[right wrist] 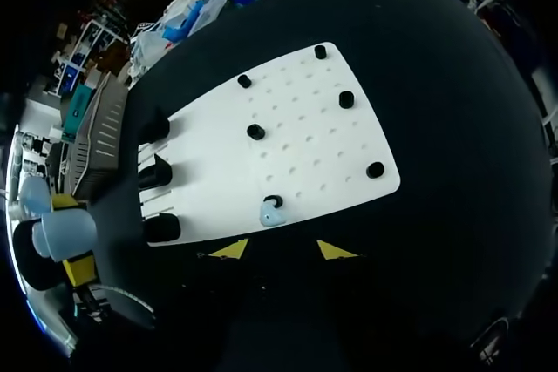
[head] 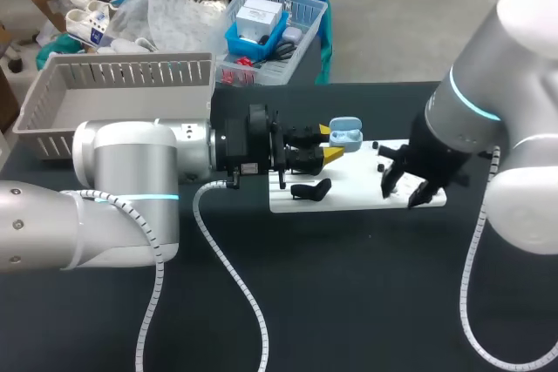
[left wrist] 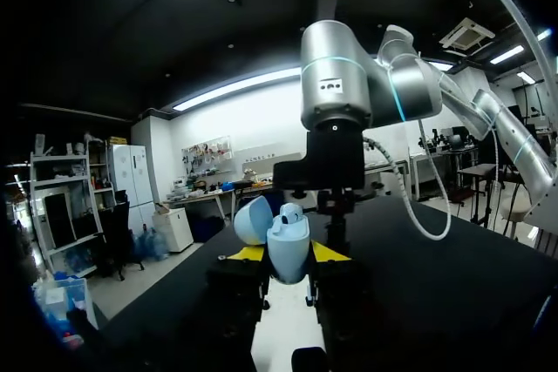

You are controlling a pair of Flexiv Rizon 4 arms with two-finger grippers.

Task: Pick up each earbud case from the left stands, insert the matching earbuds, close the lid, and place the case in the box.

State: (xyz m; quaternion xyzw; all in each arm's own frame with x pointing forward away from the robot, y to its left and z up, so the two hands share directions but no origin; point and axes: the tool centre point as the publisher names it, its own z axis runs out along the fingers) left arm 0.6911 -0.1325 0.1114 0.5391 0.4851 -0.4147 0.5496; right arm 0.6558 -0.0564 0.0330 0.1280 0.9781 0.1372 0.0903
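A light blue earbud case (head: 346, 135) with its lid open is held above the left end of the white board (head: 357, 198); my left gripper (head: 330, 142) is shut on it. In the left wrist view the case (left wrist: 288, 248) sits between the yellow tips, lid (left wrist: 254, 219) swung aside, and one earbud shows in it. My right gripper (head: 405, 191) hangs open over the board's right part. In the right wrist view a light blue earbud (right wrist: 271, 213) lies by a black peg, just ahead of the open right gripper (right wrist: 283, 250).
A grey slatted box (head: 113, 84) stands at the back left. Black stands (head: 311, 189) rise at the board's left end, and several small black pegs (right wrist: 346, 99) dot the board. Dark table surface surrounds the board.
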